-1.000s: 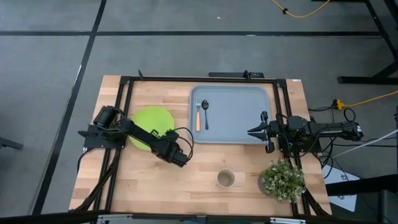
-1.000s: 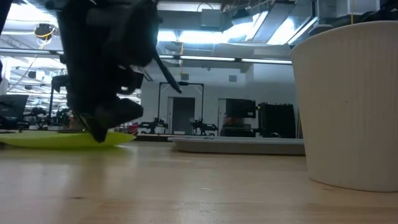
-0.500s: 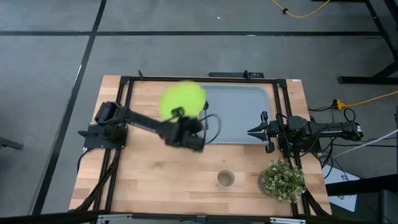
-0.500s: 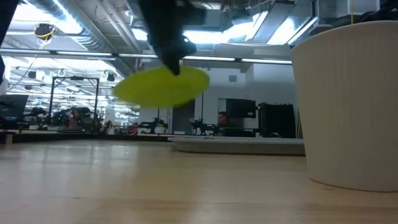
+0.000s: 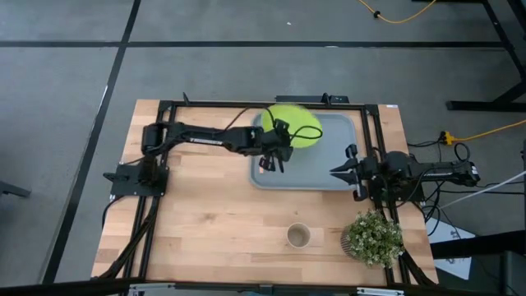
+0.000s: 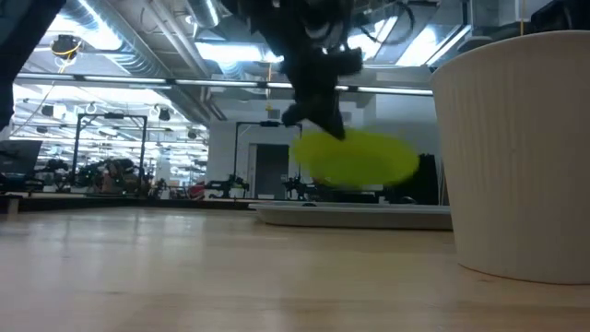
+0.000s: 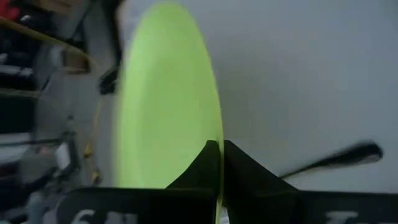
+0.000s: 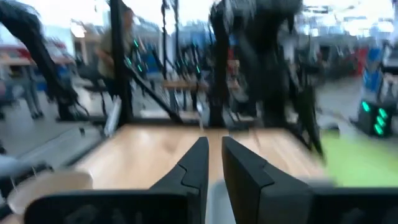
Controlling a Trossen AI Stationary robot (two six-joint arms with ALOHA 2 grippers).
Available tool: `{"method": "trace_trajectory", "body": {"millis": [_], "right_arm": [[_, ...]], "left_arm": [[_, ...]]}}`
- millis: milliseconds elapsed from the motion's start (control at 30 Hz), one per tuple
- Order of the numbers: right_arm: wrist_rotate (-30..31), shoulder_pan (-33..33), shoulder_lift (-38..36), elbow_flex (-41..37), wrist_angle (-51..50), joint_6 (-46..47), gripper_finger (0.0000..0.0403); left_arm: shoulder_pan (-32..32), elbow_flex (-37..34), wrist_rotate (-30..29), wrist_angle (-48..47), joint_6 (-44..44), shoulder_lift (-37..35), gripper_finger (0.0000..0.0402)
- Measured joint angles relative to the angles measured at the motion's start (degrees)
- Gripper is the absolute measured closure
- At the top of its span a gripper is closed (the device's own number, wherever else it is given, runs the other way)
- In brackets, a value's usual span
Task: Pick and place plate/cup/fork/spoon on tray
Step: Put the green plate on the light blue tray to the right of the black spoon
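The left gripper (image 5: 279, 140), jaws clamped on the rim of the lime-green plate (image 5: 295, 128), holds it in the air above the tray (image 5: 325, 168), while the right gripper (image 5: 339, 172) waits at the tray's edge, jaws nearly closed.

potted plant (image 5: 374, 237), wooden table (image 5: 205, 222), yellow cable (image 5: 403, 14)

Lime-green plate (image 5: 297, 127) at upper centre over the grey-blue tray (image 5: 329, 168); tan cup (image 5: 298, 237) at lower centre on the pale wood-grain table (image 5: 205, 222); green potted plant (image 5: 374, 237) at lower right.
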Motion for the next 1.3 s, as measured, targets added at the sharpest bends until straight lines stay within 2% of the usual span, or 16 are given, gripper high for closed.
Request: {"method": "trace_trajectory", "body": {"millis": [100,333,567,800,1300], "right_arm": [[-1.7,0.0,-0.2,0.0,4.5,0.0,0.0351],[-2.9,0.0,-0.4,0.0,7.6,1.6,0.0351],[-2.9,0.0,-0.4,0.0,7.4,1.6,0.0351],[-2.9,0.0,-0.4,0.0,6.5,1.6,0.0351],[-2.9,0.0,-0.3,0.0,5.5,1.6,0.0351]], "left_arm": [[0.0,0.0,5.5,3.2,4.4,3.6,0.0401],[-1.3,0.0,6.4,8.7,8.0,8.7,0.0401],[-2.3,0.1,6.2,9.0,3.1,9.5,0.0385],[-3.2,0.0,8.2,9.8,3.3,10.0,0.0374],[-3.2,0.0,7.8,10.3,3.4,9.9,0.0374]]}}
